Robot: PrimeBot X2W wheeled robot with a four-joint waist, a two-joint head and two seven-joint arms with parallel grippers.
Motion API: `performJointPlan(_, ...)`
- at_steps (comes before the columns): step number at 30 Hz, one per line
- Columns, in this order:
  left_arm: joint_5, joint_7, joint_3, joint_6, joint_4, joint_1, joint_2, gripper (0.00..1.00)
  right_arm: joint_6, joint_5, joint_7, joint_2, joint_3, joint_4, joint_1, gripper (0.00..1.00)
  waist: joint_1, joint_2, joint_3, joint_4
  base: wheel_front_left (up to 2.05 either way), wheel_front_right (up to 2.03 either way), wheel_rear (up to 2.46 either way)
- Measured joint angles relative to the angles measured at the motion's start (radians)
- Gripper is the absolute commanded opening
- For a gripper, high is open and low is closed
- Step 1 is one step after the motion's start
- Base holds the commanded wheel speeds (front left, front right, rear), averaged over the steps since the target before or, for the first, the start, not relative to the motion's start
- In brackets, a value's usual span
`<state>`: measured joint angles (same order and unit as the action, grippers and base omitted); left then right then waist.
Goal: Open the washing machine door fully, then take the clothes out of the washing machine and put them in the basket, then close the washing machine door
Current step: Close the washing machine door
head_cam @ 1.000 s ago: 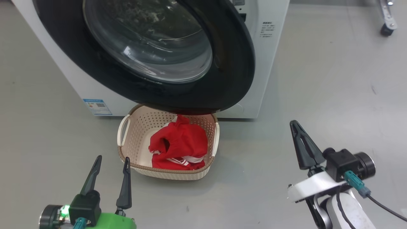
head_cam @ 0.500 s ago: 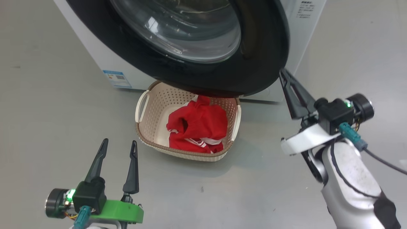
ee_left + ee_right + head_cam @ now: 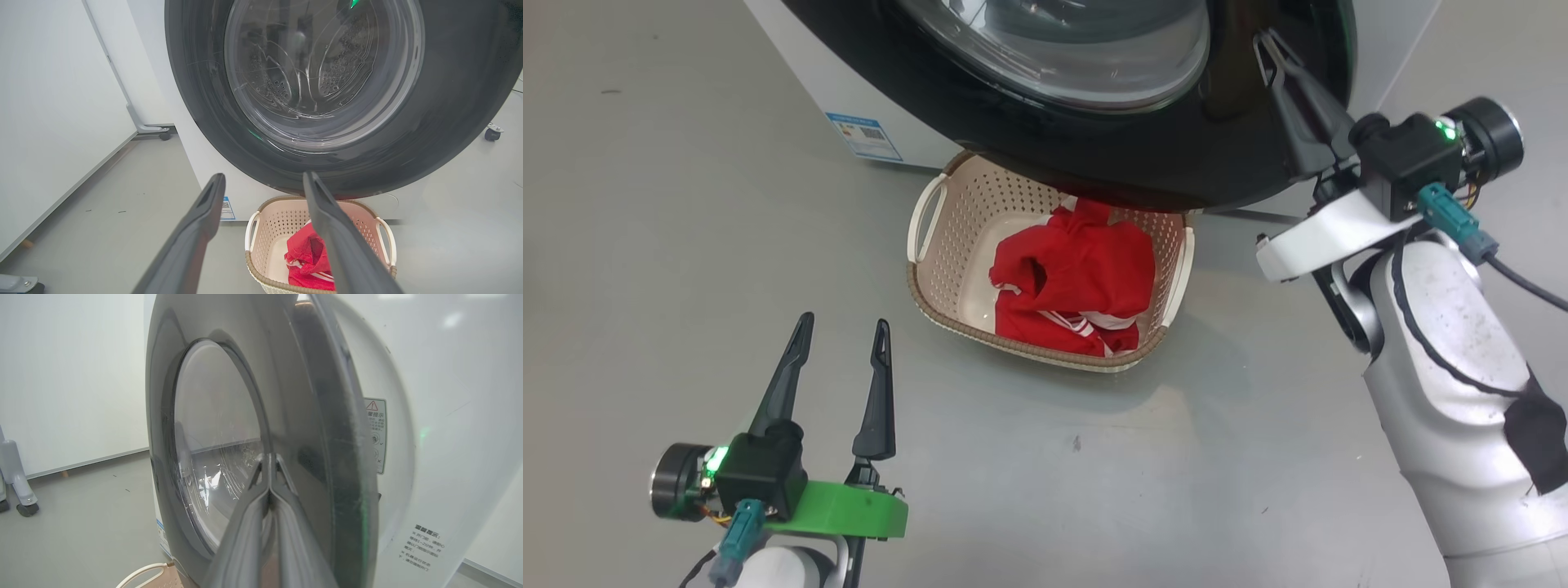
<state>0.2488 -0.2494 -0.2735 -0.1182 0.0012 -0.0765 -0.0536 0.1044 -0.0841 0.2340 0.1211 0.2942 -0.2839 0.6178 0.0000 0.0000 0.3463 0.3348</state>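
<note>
1. The door (image 3: 1045, 147) stands partly open, swung out from the washer (image 3: 449, 416). The right wrist view shows a gap between the door's back edge and the washer's white front.
2. In the left wrist view, the perforated drum (image 3: 343, 65) shows through the door's clear window (image 3: 286, 122).
3. The basket (image 3: 970, 214) sits on the grey floor (image 3: 645, 245) just in front of the washer. In the head view its far end lies under the door's lower rim.
4. The clothes (image 3: 1086, 269) lie bunched inside the basket, towards its right half, with white stripes showing on the near side.
5. The left gripper (image 3: 843, 318) has its fingers spread wide with nothing between them. It hovers over the floor to the near left of the basket, apart from it, pointing towards the washer.
6. The right gripper (image 3: 1266, 39) has its fingers pressed together and holds nothing. It is raised at the door's right side, with its tips over the black ring between the window and the outer edge. I cannot tell whether they touch the door.
7. A small blue label (image 3: 862, 135) sits low on the washer's front, left of the basket.
</note>
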Motion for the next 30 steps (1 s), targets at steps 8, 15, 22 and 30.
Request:
performJointPlan(8, 0.0, 0.0, -0.009, 0.0, -0.003, -0.026, 0.005, 1.0, 0.008, 0.0, 0.0, 0.006, 0.004, -0.065, 0.068, 0.0, 0.0, 0.0, 0.035, 0.021, 0.0, 0.0, 0.0)
performJointPlan(15, 0.0, 0.0, -0.016, 0.0, -0.003, -0.028, 0.006, 1.0, 0.009, 0.0, 0.002, 0.011, 0.004, -0.109, 0.12, 0.0, 0.0001, 0.0, 0.048, 0.025, 0.0, 0.0, 0.0)
performJointPlan(22, -0.005, -0.002, -0.022, 0.0, -0.002, -0.034, 0.007, 1.0, 0.017, 0.0, 0.005, 0.032, -0.016, -0.158, 0.179, 0.0, 0.0, 0.0, 0.062, 0.03, 0.0, 0.0, 0.0)
performJointPlan(30, -0.014, -0.003, -0.037, 0.0, -0.003, -0.048, 0.01, 1.0, 0.017, -0.004, 0.006, 0.047, -0.049, -0.214, 0.251, 0.0, 0.0, 0.0, 0.077, 0.038, 0.0, 0.0, 0.0)
